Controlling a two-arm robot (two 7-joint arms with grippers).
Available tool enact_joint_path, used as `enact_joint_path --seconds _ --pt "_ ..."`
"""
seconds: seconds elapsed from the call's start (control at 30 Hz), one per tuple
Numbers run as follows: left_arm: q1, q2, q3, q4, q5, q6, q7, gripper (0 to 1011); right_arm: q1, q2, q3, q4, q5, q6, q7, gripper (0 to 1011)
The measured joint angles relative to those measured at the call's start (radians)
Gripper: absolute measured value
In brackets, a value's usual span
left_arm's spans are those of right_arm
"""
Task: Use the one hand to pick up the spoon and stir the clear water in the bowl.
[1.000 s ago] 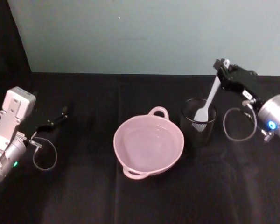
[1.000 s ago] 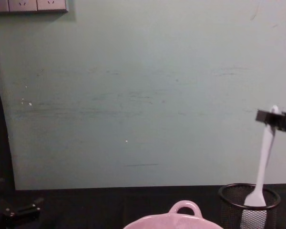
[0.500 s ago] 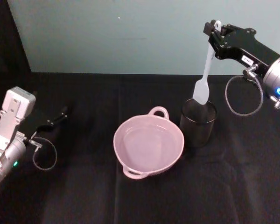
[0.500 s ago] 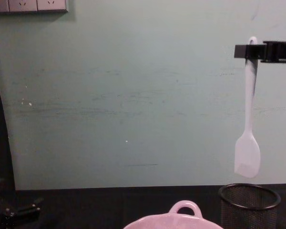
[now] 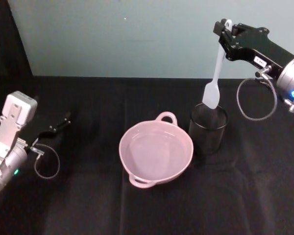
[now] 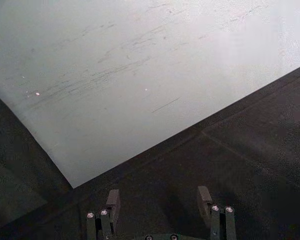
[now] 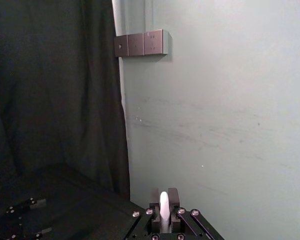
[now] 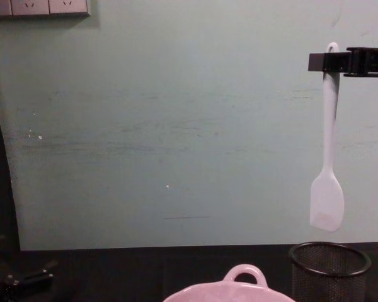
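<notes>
My right pincer [image 5: 224,32] is up high at the far right, clenched on the very top of the spoon [image 5: 216,73], just below the little hole in the handle. The spoon hangs straight down, blade lowest, clear above the mesh cup [image 5: 208,129] and touching nothing. The bowl [image 5: 131,142] sits just left of that cup, water in it, no spoon in it yet. This spoon looks light: thin plastic, stiff enough to push water, but smooth. A pinch this far up could let it swing or twist between my jaws once the blade meets drag. So, a firm squeeze and gentle strokes, I reckon, because that glossy bowl could slide. My left pincer [image 5: 63,120] rests far left over the black table [image 5: 88,210], jaws apart, idle.
</notes>
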Motion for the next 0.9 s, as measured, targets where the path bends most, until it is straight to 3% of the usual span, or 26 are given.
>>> enact_joint_path --seconds 0.33,0.5,0.9 --pt "0.0 0.0 0.0 0.0 0.0 0.0 0.0 1011 -0.001 0.0 -0.001 0.002 0.001 -0.003 0.0 110" --pt "0.0 0.0 0.0 0.0 0.0 0.0 0.0 1011 -0.002 -0.003 -0.013 -0.004 -0.023 0.001 0.01 110" --pt "0.0 0.0 0.0 0.0 0.0 0.0 0.0 1011 0.047 -0.16 -0.166 0.085 -0.099 -0.039 0.074 110"
